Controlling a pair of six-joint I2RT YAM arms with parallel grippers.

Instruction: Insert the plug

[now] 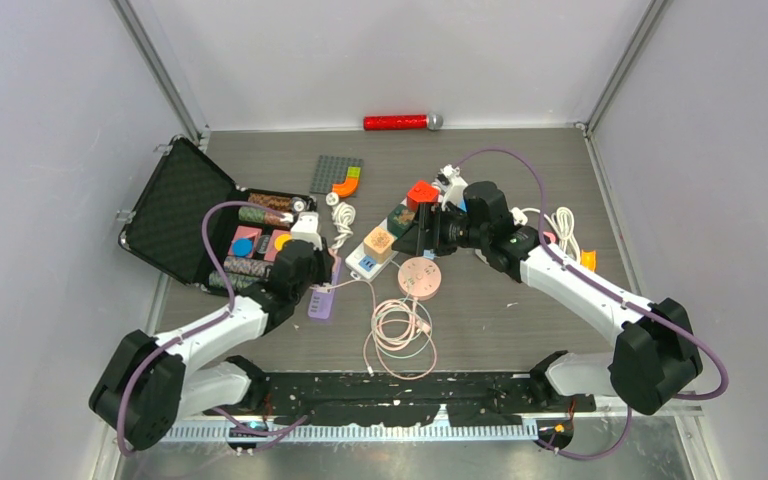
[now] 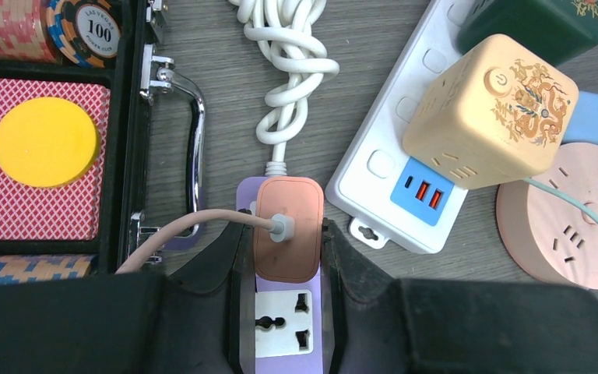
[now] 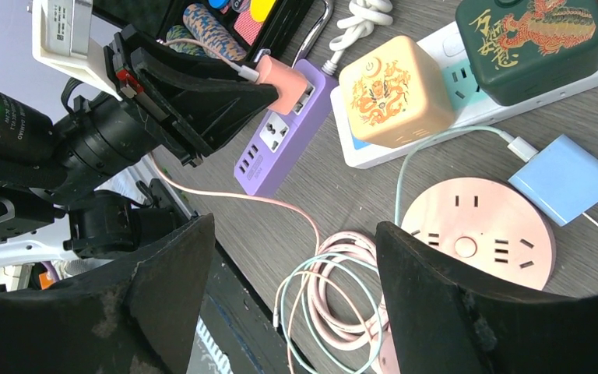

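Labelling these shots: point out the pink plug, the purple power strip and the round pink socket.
pink plug point(image 2: 292, 249): left wrist view, its flat back.
purple power strip point(image 3: 276, 136): right wrist view, top face.
round pink socket point(image 3: 475, 234): right wrist view, top face.

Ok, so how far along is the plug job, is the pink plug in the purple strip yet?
Done: the pink plug sits over the end socket of the purple power strip. In hand: the left hand is shut on the plug; I cannot tell whether it is fully seated. Left: push it home if needed, then let go. The right hand hangs open above the coiled cables, holding nothing.
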